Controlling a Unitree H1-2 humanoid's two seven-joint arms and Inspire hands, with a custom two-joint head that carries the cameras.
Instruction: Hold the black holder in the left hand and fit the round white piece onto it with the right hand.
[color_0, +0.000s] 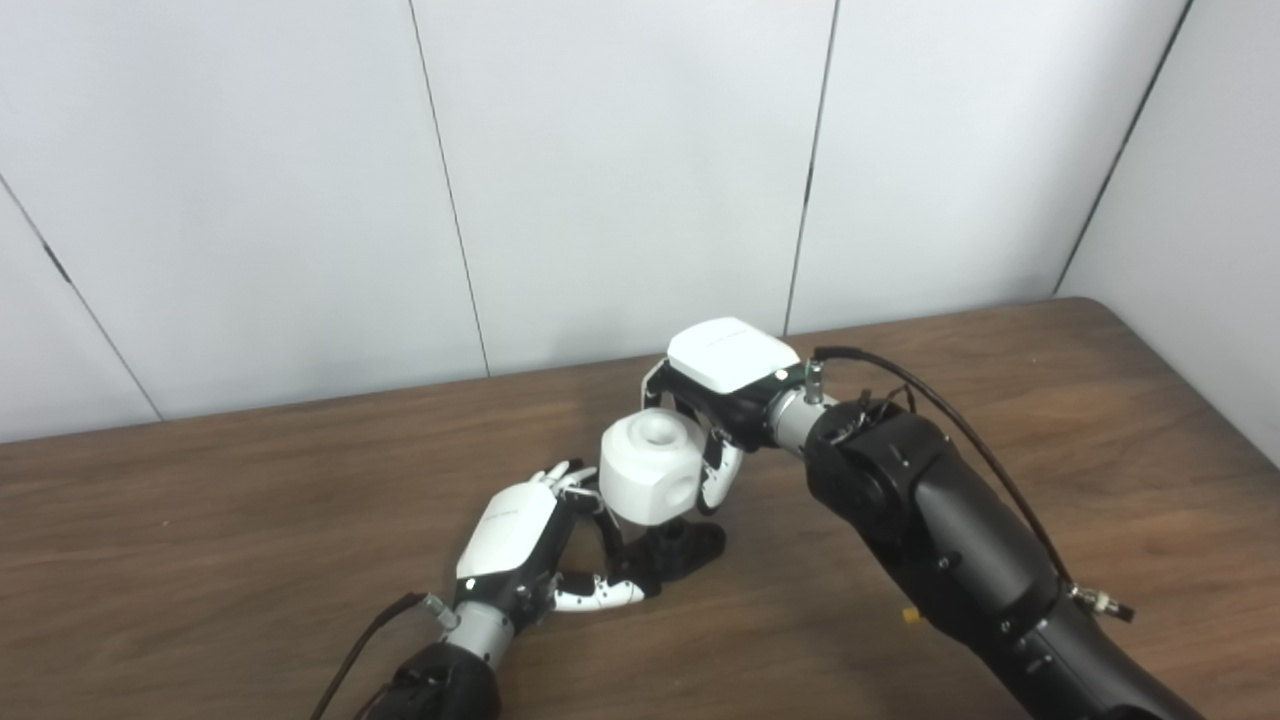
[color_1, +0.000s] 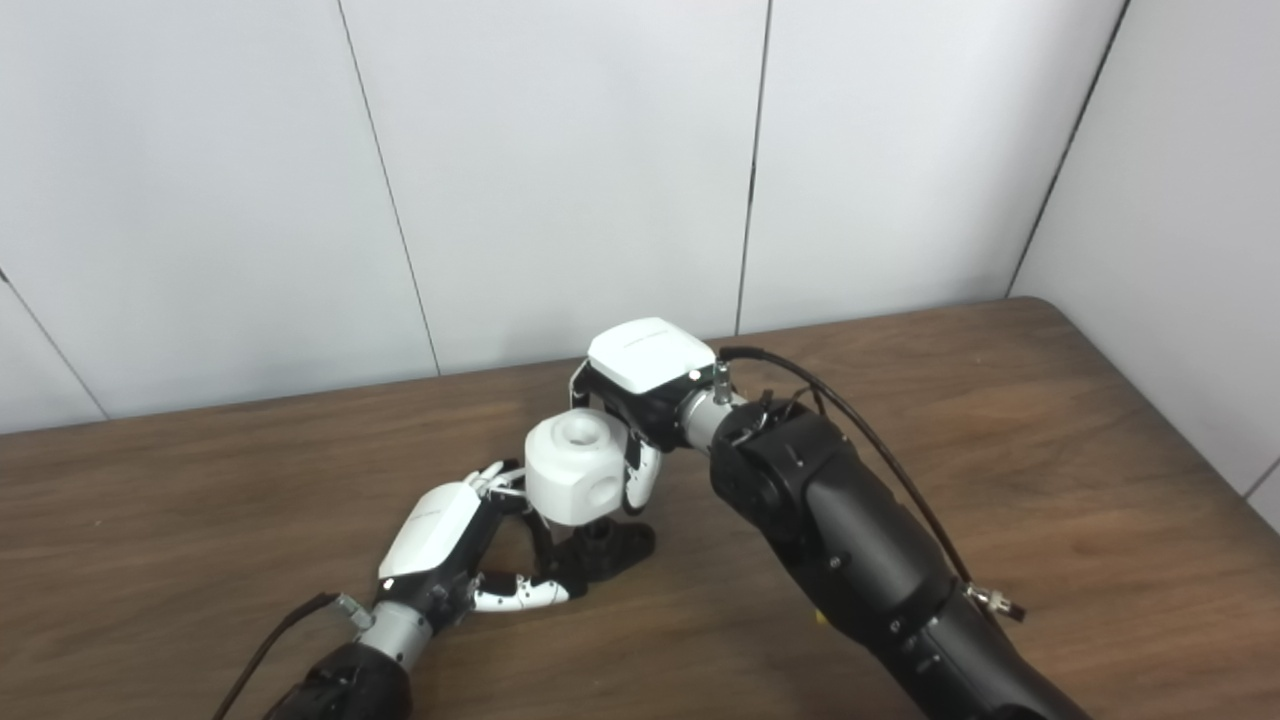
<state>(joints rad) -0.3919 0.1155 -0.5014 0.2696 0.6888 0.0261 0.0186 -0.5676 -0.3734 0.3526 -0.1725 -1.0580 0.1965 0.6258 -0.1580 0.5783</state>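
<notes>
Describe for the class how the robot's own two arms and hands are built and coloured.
Both arms are bulky black casings ending in silver metal wrists. The left hand and right hand have glossy white back plates, black palms and white fingers with black joints. A black cable loops along each forearm.

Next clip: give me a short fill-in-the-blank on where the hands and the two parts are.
1. The white piece is held by the ____ hand.
2. The black holder rests on the ____.
3. The white piece is directly ____ the holder.
4. The left hand steadies the holder from its ____ side.

Missing words: right; table; above; left
</notes>
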